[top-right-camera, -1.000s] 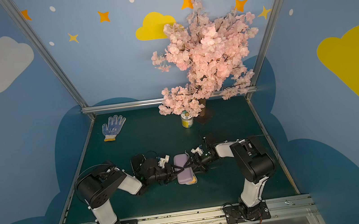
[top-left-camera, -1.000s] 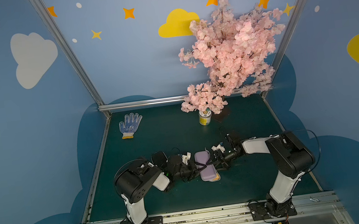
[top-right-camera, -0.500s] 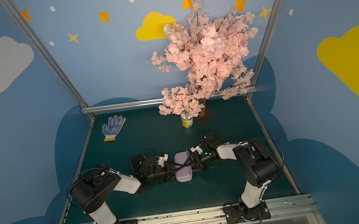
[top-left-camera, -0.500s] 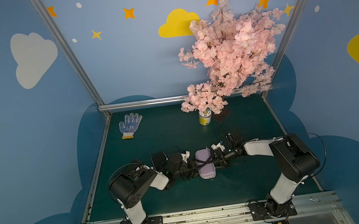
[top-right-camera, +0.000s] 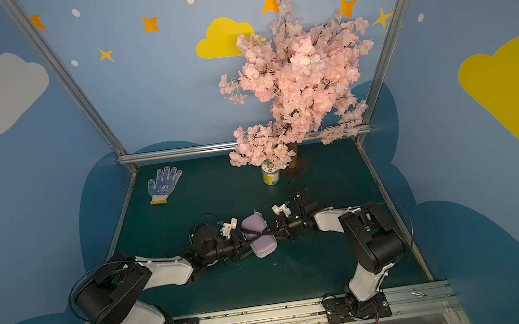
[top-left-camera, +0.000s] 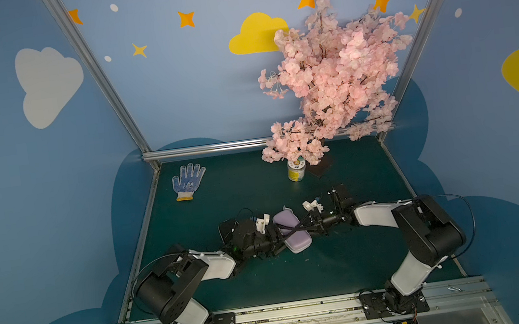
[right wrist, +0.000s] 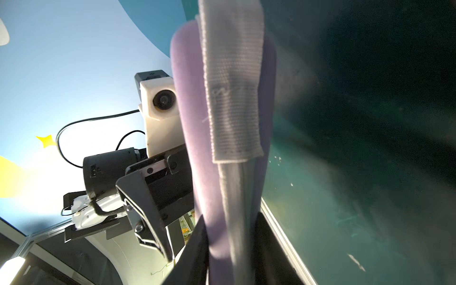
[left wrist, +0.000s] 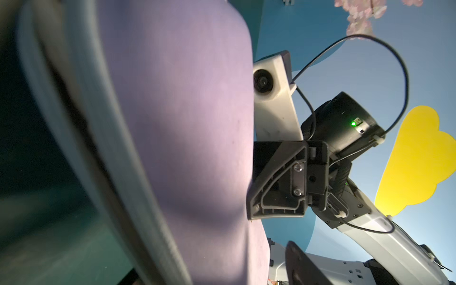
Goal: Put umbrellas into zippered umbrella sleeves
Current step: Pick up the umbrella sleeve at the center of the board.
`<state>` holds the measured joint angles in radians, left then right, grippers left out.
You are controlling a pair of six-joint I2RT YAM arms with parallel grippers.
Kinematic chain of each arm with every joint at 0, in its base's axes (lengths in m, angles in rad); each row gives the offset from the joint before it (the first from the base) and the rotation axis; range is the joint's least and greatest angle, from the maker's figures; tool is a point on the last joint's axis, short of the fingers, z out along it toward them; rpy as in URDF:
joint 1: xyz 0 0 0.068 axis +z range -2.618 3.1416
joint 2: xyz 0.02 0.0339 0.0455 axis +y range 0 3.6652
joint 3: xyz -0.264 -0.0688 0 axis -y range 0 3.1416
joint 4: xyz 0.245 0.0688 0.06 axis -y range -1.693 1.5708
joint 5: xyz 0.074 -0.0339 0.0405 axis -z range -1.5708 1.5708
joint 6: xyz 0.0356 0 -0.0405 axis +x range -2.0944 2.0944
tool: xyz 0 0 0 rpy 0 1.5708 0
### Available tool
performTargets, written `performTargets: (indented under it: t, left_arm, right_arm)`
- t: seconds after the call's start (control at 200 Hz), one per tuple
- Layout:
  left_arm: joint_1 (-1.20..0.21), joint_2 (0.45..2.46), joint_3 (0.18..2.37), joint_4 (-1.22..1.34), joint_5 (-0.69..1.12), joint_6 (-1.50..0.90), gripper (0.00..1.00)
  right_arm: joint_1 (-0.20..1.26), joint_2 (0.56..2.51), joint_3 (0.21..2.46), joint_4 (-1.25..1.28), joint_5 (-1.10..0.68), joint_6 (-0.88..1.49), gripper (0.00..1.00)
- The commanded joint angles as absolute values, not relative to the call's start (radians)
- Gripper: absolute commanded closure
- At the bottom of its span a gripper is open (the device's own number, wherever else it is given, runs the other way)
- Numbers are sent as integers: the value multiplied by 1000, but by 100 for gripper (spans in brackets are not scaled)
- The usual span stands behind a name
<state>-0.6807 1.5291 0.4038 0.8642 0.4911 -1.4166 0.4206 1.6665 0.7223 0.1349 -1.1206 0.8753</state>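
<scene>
On the bench: lavender sleeve, handled from both sides.
Your right gripper pinches it; left gripper spread. No umbrella in sight, so packed or not is unclear.

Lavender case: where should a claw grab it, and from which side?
Probably from above, pinching the lavender sleeve across its narrow width at mid-length: it is held broad face up, oblong with rounded ends that would slip.

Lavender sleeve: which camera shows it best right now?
A top view: both top views show the whole sleeve end to end. The left wrist gives only a blurred close-up of its shell; the right wrist shows only one edge, with a grey strap over it.
</scene>
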Motion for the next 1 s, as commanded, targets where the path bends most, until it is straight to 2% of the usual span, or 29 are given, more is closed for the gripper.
performTargets:
  t: [0.0,0.225,0.445,0.746,0.996]
  left_arm:
    - [-658,1453,381,824,503,-1369,20]
    - [-660,1370,399,689,454,-1335,17]
    - [-669,1435,398,763,459,-1348,17]
    - [-673,1444,429,840,406,-1364,16]
    - [-672,1425,418,876,379,-1392,29]
  right_arm:
    - [414,1608,724,182,-1138,919,75]
    - [437,1550,756,182,-1124,972,76]
    - [444,1536,745,330,-1124,1094,77]
    - [471,1505,755,337,-1128,1131,77]
    - [479,1509,747,340,-1102,1140,74]
